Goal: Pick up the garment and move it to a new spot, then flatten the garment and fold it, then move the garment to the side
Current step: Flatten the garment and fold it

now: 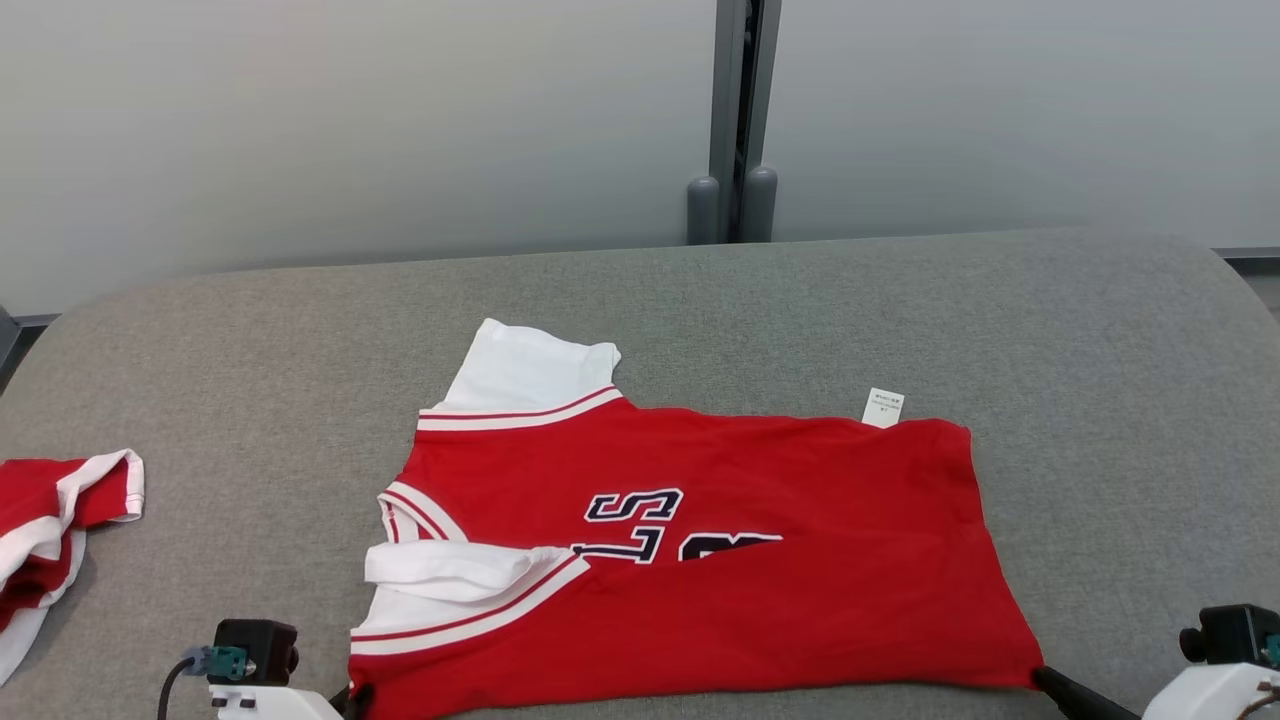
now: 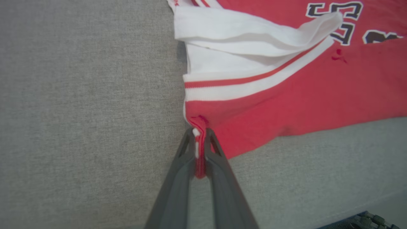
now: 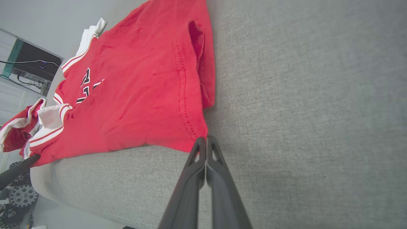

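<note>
Left gripper [image 2: 199, 140] clamps the near-left corner of the red jersey [image 1: 760, 600], right gripper [image 3: 206, 143] its near-right corner — the jersey lies spread on the grey table [image 1: 1100, 400], a crumpled shirt [image 1: 45, 530] far left.

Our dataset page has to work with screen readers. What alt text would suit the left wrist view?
The left gripper is shut on a corner of a red jersey, cloth bunched between its dark fingers. The jersey lies on a grey table, a white sleeve folded over it beside dark lettering.
</note>
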You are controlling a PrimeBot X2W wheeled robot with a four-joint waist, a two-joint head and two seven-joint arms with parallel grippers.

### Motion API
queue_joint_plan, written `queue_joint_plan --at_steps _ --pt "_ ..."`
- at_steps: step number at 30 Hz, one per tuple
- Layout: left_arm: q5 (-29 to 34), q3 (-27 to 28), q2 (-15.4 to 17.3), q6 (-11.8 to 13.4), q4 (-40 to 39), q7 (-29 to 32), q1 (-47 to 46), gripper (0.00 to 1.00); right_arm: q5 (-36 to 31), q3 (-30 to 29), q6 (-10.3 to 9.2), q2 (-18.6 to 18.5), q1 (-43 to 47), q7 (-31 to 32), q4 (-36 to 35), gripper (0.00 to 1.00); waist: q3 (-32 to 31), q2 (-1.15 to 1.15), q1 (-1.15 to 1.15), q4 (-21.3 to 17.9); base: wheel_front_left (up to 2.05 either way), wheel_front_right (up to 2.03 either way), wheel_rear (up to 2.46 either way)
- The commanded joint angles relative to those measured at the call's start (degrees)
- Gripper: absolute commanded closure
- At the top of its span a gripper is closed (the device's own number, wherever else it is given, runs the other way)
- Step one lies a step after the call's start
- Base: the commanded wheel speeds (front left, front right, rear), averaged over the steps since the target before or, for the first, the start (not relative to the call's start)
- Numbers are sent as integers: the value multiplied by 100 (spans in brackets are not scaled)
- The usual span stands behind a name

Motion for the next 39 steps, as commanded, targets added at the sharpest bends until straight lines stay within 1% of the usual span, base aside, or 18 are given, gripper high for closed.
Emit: queue_joint_plan --at_steps 1,7,12,19,28,29,30,31,32,33,39 --pt "-34 57 97 82 -78 13 80 100 3 -92 2 -34 156 -25 -94 100 4 0 0 -37 0 0 0" --pt "-127 100 372 280 -444 151 325 100 -175 -414 2 8 562 80 -342 100 73 0 0 -176 0 0 0" --pt "-184 64 496 375 -688 301 493 100 -410 -695 2 114 676 266 -471 100 105 0 0 -244 0 0 0" --pt "-252 90 700 573 -1069 424 712 100 -827 -1146 2 330 805 552 -635 100 117 0 0 -219 0 0 0" --pt "-256 81 687 705 -1224 457 735 100 -1297 -1808 2 649 1162 1076 -909 100 79 0 0 -151 0 0 0" --pt "-246 71 678 710 -1226 459 718 93 -1352 -1894 3 691 1204 1139 -953 100 86 0 0 -150 0 0 0" --pt "-248 57 669 707 -1229 485 706 67 -1417 -1965 2 739 1232 1198 -998 100 93 0 0 -151 0 0 0" --pt "-253 51 664 708 -1232 485 697 41 -1484 -2044 3 793 1248 1257 -1046 88 101 0 0 -153 0 0 0" --pt "-256 53 664 712 -1237 495 687 8 -1549 -2123 3 846 1263 1309 -1091 38 112 0 0 -155 0 0 0" --pt "-254 47 666 715 -1237 499 679 0 -1611 -2194 3 894 1298 1368 -1145 0 123 0 0 -155 0 0 0" --pt "-235 116 724 753 -1302 468 616 0 -1942 -2691 2 1165 1459 1760 -1519 0 155 0 0 -151 0 0 0"
